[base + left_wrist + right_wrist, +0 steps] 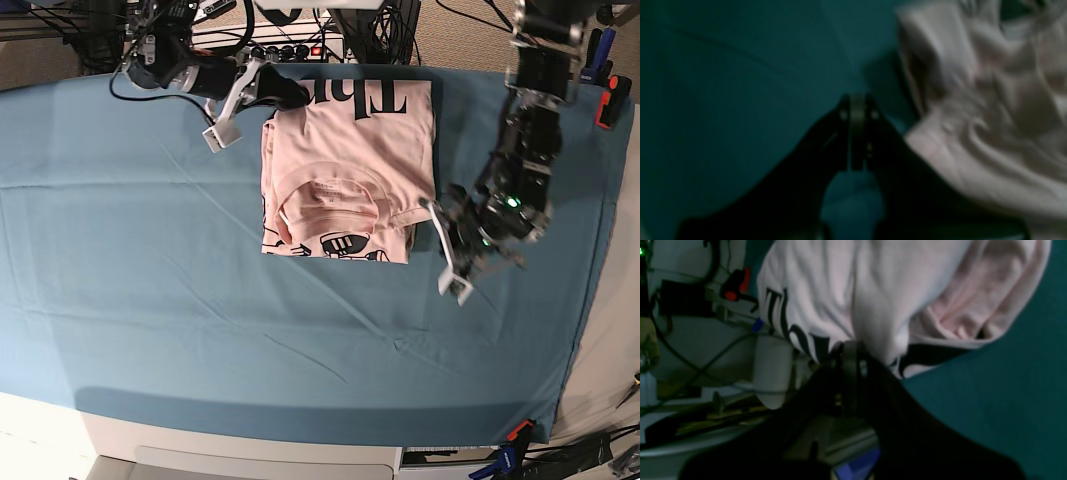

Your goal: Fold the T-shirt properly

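The pale pink T-shirt (350,150) lies folded into a rough rectangle at the back middle of the teal table cloth (150,280), with black lettering at its far edge and the neck showing. My right gripper (290,95) is shut and empty above the shirt's far left corner; in the right wrist view the fabric (873,290) lies beyond the gripper (853,345). My left gripper (437,212) sits just off the shirt's right near edge. In the blurred left wrist view it (858,100) is shut and empty over the cloth, with the shirt (990,100) to its right.
Cables and a power strip (290,45) run along the table's far edge. An orange clamp (607,100) holds the cloth at the right edge and another (515,432) at the front right corner. The cloth has shallow creases.
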